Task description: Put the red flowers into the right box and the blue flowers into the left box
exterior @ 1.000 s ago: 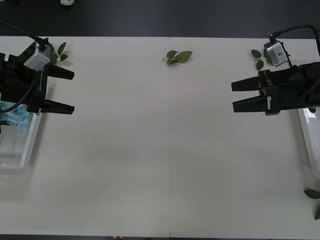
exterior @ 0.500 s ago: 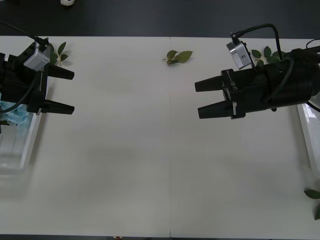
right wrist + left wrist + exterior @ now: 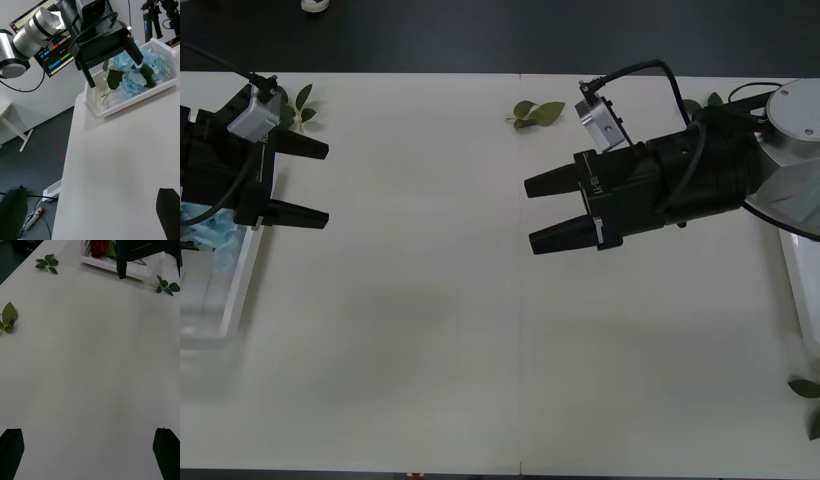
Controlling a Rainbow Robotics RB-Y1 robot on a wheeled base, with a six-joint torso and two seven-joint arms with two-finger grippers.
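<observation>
Left box (image 3: 242, 285) at the surface's (image 3: 430, 330) left edge holds the blue flowers (image 3: 131, 73); the left claw (image 3: 305, 182) hovers just beside it, released, gripping nothing. Right of the left box, mid-surface, the right claw (image 3: 545, 213) hangs spread and empty. Farthest from the left box, the right box (image 3: 127, 269) holds the red flowers (image 3: 98, 246). Only leaf sprigs (image 3: 538, 113) lie loose, so sorting appears complete.
</observation>
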